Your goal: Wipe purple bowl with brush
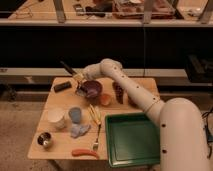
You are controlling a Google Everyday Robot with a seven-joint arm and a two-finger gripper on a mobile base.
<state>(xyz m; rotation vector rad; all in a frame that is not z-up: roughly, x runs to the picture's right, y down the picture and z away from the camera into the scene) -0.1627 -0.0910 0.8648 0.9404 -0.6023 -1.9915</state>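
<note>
The two-finger gripper point(80, 85) hangs at the left rim of the round dark purple bowl point(94, 89) on the wooden table point(59, 146); it is clamped on the slim black long-handled brush point(68, 68). The handle slants up-left.

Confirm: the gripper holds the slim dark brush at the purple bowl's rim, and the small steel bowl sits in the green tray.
Wrong: the camera view shows the small steel bowl on the table, outside the green tray. The gripper holds the slim dark brush at the purple bowl's rim.

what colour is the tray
Green tray, best in the camera view. The gripper, shut on the brush, is at the rim of the purple bowl.
</note>
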